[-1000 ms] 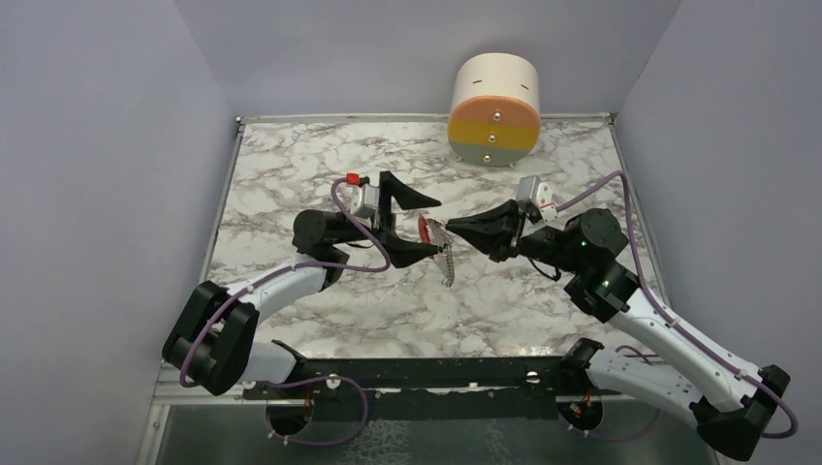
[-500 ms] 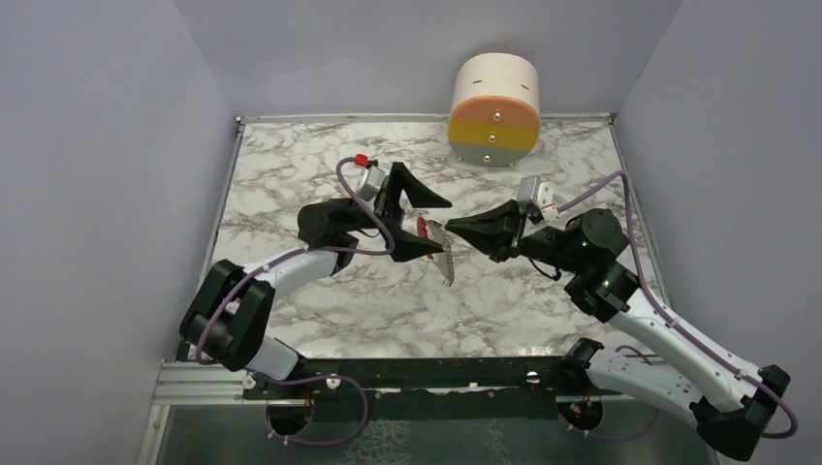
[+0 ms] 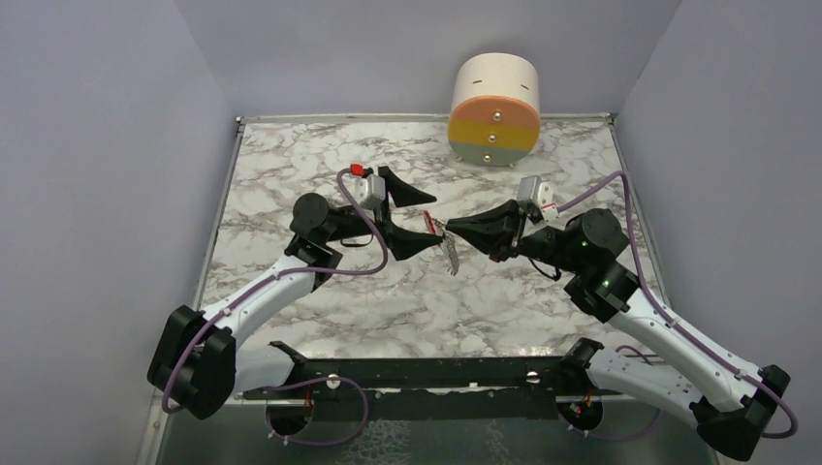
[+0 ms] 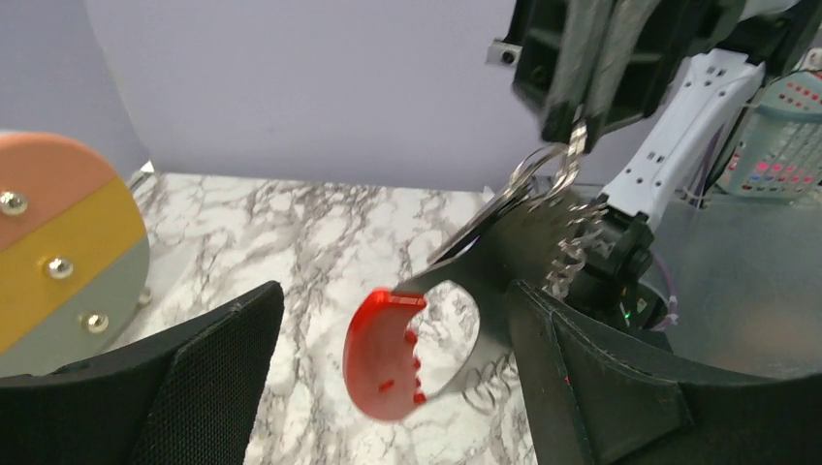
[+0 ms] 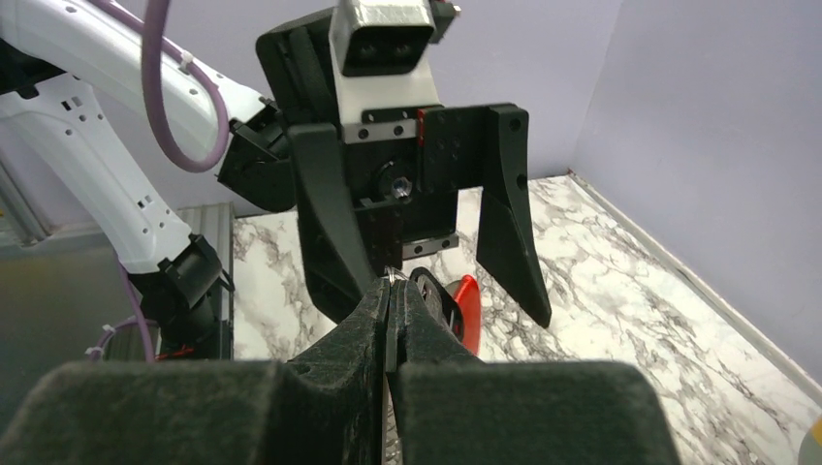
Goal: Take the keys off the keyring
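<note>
My right gripper [image 3: 449, 229] is held above the table, shut on the thin keyring [image 4: 543, 170], whose edge pokes out at its tips [image 5: 390, 275]. The keys hang from the ring: a red-headed key [image 4: 383, 354] with a dark blade, and a silvery jagged strip [image 3: 452, 254] dangling below. My left gripper [image 4: 397, 387] faces the right one, open. Its fingers [image 4: 194, 378] stand on either side of the red key [image 5: 468, 310] without touching it. From the right wrist view both left fingers [image 5: 509, 223] show spread wide.
A round drawer unit [image 3: 494, 108] with orange, yellow and grey fronts stands at the back of the marble table [image 3: 291, 165]. Purple walls close in the left, right and back. A black rail [image 3: 417, 373] runs along the near edge between the arm bases.
The left arm has shifted its pose, and its jaws have narrowed slightly around the red key. The keys have swung a little. The right gripper has stayed still.
</note>
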Available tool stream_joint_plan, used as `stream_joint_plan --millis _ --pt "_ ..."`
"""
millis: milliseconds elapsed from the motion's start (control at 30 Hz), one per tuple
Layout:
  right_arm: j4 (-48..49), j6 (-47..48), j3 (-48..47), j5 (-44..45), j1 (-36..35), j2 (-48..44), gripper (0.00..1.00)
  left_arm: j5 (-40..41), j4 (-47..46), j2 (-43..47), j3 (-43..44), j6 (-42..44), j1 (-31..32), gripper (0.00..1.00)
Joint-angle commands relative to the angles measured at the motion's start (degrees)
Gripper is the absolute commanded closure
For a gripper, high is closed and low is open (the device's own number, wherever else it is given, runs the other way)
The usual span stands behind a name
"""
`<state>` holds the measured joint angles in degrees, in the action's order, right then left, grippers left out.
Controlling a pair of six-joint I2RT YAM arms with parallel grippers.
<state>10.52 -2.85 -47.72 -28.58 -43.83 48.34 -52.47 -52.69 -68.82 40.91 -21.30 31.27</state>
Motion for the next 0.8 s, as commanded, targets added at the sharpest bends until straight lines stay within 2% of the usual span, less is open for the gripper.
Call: stream_joint_plan --millis 0,100,167,233,367,500,700,733,767 --pt "2.11 -0.04 -1.90 -0.56 -0.37 -0.55 0.99 1.21 7.79 -1.33 0.64 4.66 0.20 0.18" --pt "2.15 -0.14 -2.58 -1.56 -0.37 -0.68 0.99 -1.56 7.90 -2.95 1.51 4.02 0.20 0.40" --pt "2.08 -0.11 -2.87 -2.26 -0.33 -0.53 0.99 -2.73 7.94 -3.49 2.16 3.50 0.20 0.47" --pt "2.18 -0.09 -2.55 -2.52 -0.35 -0.54 0.99 -3.51 7.87 -3.53 2.45 3.54 0.21 0.48" --pt "3.15 -0.52 -1.71 -2.80 -0.37 -0.29 0.99 -6.83 7.84 -2.48 2.64 4.96 0.57 0.43" --pt "3.54 -0.93 -1.58 -3.25 -0.33 0.06 0.99 -4.98 7.52 -0.65 1.42 5.84 0.85 0.46" --pt "3.82 -1.26 -1.55 -3.74 -0.37 0.44 0.99 -7.66 6.15 1.33 0.53 6.33 1.43 0.46" --pt "3.96 -1.43 -1.51 -3.80 -0.37 0.49 0.99 -7.82 6.00 1.44 0.43 6.32 1.43 0.50" --pt "4.09 -1.52 -1.56 -3.77 -0.35 0.54 0.99 -8.09 5.89 1.41 0.45 6.35 1.47 0.58"
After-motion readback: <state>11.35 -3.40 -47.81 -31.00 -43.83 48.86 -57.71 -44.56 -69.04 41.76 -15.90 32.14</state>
